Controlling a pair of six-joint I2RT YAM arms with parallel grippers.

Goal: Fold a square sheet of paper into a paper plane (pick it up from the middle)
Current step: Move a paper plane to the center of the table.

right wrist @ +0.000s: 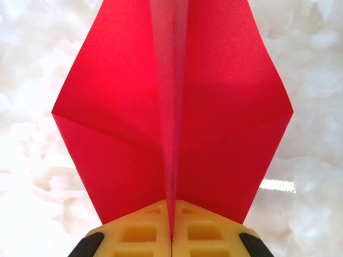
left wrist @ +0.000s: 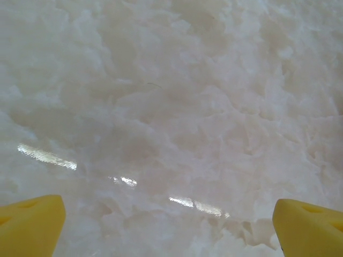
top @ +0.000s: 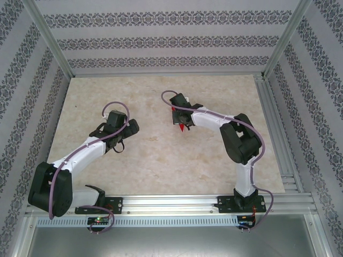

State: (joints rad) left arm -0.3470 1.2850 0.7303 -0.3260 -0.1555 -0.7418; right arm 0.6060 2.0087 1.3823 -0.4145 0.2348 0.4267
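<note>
Pale marbled table between patterned walls. The left gripper is spread wide over bare tabletop, holding nothing. The right gripper, near the table's middle, pinches the red plane's centre fold, wings spread either side.

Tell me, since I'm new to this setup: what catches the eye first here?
The bright red paper plane stands out, its centre fold pinched by the yellow fingers of the right gripper above the middle of the pale marbled table. The left gripper hangs open over it, further left.
</note>
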